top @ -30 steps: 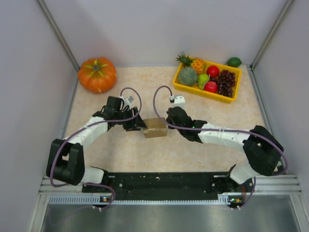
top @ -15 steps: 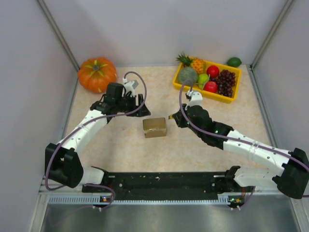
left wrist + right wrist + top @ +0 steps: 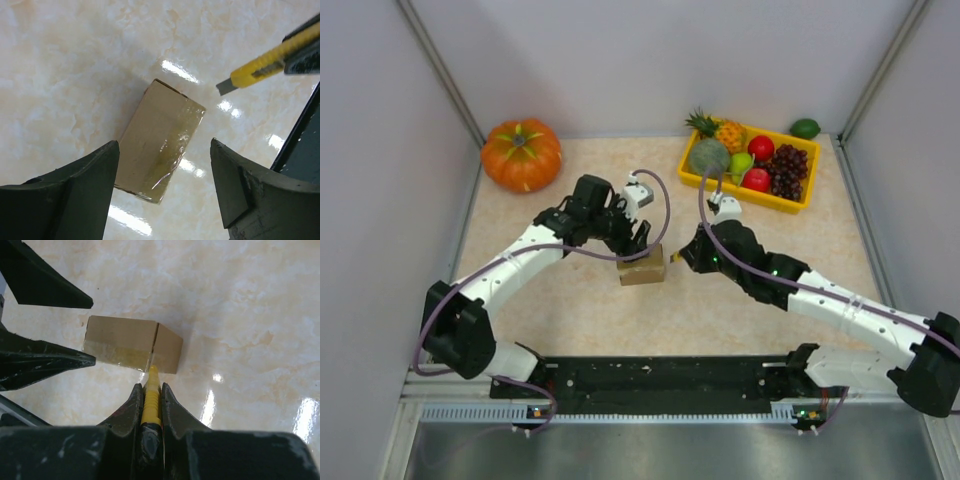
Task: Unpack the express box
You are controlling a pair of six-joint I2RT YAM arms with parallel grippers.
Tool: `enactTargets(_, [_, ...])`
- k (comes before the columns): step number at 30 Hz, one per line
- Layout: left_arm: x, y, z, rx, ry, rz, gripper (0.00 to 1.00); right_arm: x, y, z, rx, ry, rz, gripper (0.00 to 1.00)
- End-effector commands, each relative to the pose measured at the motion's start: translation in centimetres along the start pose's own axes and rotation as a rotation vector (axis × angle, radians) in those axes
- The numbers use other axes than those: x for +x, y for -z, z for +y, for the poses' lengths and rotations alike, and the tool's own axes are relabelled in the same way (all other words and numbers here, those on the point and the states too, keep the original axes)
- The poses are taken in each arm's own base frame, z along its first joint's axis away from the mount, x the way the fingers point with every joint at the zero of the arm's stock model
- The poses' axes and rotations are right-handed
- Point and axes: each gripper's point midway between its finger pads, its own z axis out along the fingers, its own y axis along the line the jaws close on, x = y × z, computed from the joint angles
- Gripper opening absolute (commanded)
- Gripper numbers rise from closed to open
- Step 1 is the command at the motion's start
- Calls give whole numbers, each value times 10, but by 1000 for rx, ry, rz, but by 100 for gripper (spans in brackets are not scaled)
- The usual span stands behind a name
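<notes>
The express box is a small brown carton sealed with shiny clear tape, lying on the beige table. In the left wrist view the express box lies below and between my spread fingers. My left gripper hovers open over it, apart from it. My right gripper sits just right of the box, shut on a yellow utility knife. The knife's tip points at the carton's right side. That knife also shows at the upper right of the left wrist view.
An orange pumpkin stands at the back left. A yellow fruit tray with several fruits is at the back right, and a green lime lies behind it. Grey walls close in both sides.
My left gripper has swung from the box's left side to above it and has opened wider. My right gripper with the knife has drawn back slightly to the right.
</notes>
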Motion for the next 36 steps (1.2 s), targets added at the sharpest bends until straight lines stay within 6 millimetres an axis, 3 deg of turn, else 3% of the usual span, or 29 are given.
enactTargets(1, [-12, 14, -2, 28, -290, -71, 78, -12, 16, -7, -11, -71, -18, 0])
enactTargets(4, [-12, 10, 6, -2, -360, -99, 83, -13, 20, -14, -9, -77, -14, 0])
enactTargets(10, [-5, -4, -3, 39, -523, -57, 88, -15, 23, -22, -6, -75, -4, 0])
enactTargets(19, [17, -20, -5, 136, -513, 96, 89, -13, 20, -27, -7, -87, 9, 0])
enactTargets(20, [18, -22, -2, 127, -518, 103, 93, -12, 19, -26, -13, -88, 11, 0])
enactTargets(24, [13, -31, 5, 99, -544, 67, 93, -13, 17, -24, -25, -95, 8, 0])
enactTargets(36, [40, -45, 19, 46, -541, 84, 91, -20, 12, -20, -59, -136, -7, 0])
